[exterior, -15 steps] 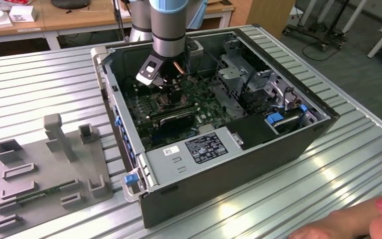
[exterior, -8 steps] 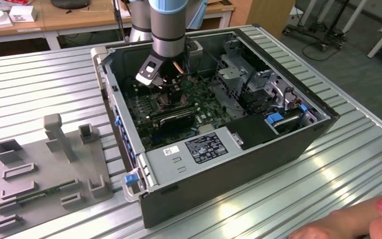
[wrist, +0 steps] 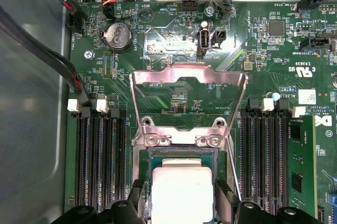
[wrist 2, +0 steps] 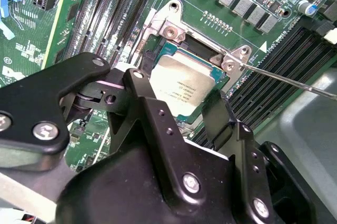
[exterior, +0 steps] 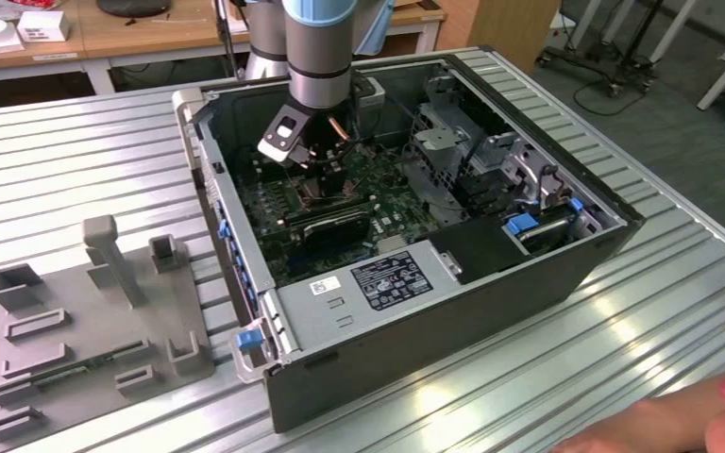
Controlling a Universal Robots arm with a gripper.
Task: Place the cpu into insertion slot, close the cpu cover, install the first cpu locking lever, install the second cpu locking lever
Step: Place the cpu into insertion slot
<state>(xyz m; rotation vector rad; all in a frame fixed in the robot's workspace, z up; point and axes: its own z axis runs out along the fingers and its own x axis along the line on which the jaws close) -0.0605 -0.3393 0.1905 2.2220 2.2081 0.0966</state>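
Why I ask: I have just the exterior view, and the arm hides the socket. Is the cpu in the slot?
Observer: Yes. In both wrist views the cpu lies flat in the slot.
Operator: Is the cover down over it?
Observer: No. In the first wrist view the cover stands open, hinged back off the cpu.
Operator: Where exactly is the gripper?
Observer: In the first wrist view the gripper is down at the slot, straddling the cpu.
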